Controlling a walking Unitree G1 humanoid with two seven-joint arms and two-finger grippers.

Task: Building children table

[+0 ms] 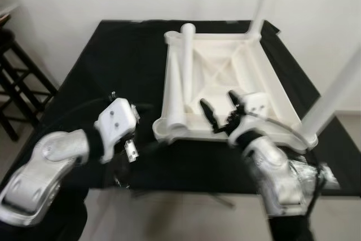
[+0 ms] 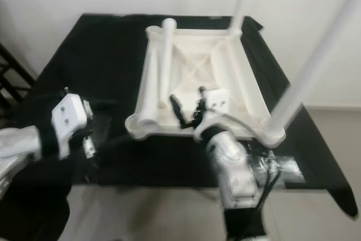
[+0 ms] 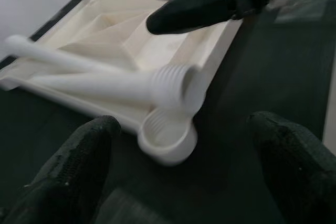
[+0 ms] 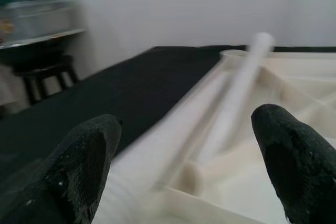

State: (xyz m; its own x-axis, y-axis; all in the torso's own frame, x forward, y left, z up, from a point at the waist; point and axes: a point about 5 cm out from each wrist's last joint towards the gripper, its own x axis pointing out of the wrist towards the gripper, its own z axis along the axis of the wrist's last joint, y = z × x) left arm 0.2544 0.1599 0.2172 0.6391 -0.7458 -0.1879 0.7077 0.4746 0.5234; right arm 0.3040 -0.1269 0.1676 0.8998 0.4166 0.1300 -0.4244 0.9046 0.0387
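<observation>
The upturned white tabletop [image 1: 225,77] lies on the black-covered table [image 1: 113,66], two loose legs [image 1: 183,77] resting along its left edge. The right gripper [image 1: 221,111], fingers apart, hovers over the tabletop's near edge just right of one leg's threaded end. The left gripper [image 3: 184,171], also spread, hangs near the empty corner socket [image 3: 168,137].

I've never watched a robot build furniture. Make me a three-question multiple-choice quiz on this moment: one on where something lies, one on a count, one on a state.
1. Where do the loose legs lie?
A. on the floor
B. across the upturned tabletop, along its left side
C. in the left gripper

2. How many legs stand upright in corner sockets?
A. none
B. two
C. four

3. How are the right gripper's fingers?
A. open, holding nothing
B. shut on a leg
C. shut on the cloth

Answers: 1 B, they rest inside the left rim. 2 B, one far-right leg, one near-right leg. 3 A, the fingers stand apart, empty.
</observation>
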